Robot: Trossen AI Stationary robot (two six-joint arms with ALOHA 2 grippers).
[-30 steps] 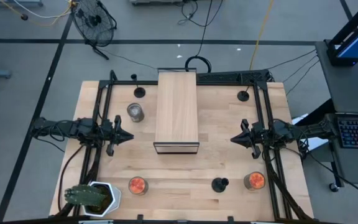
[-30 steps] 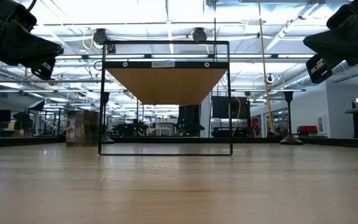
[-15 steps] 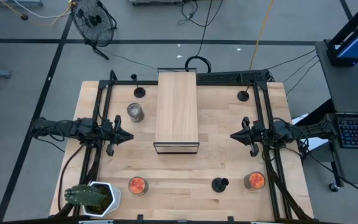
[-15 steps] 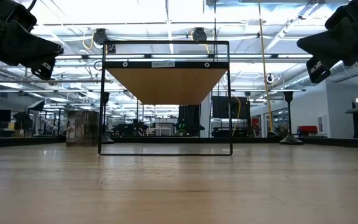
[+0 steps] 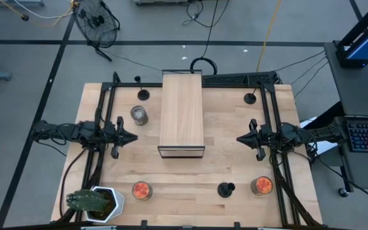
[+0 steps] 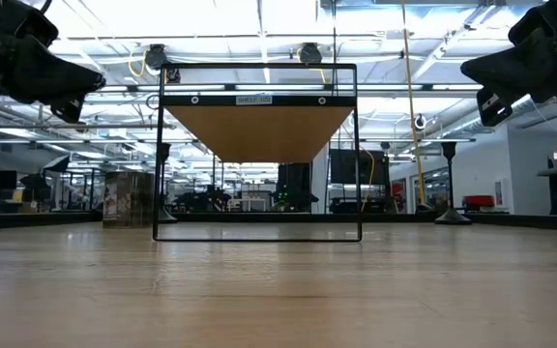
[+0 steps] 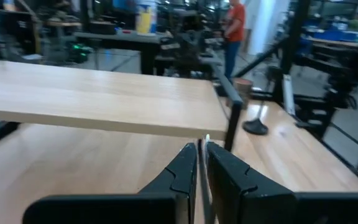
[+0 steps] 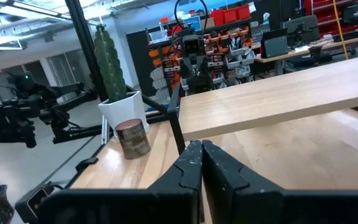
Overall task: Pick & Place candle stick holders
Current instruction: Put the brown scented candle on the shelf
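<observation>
left gripper (image 5: 130, 135) edges slightly toward the shelf (image 5: 182, 114); right gripper (image 5: 241, 140) barely shifts | both fingers pressed together, empty | holders: one (image 5: 144, 94) beyond left gripper, one (image 5: 251, 98) beyond right, one (image 5: 225, 189) near-side of right

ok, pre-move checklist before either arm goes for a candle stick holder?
1. Left gripper empty, fingers shut, left of the wooden shelf: ok.
2. Right gripper empty, fingers shut, right of the shelf: ok.
3. Three candle stick holders on the table: back left, back right, front; all upright: ok.
4. Front holder free of the orange jar beside it: ok, a gap shows.
5. Back-left holder free of the grey jar: ok, apart.
6. Fingers open for a grasp: not ok, both shut.
</observation>
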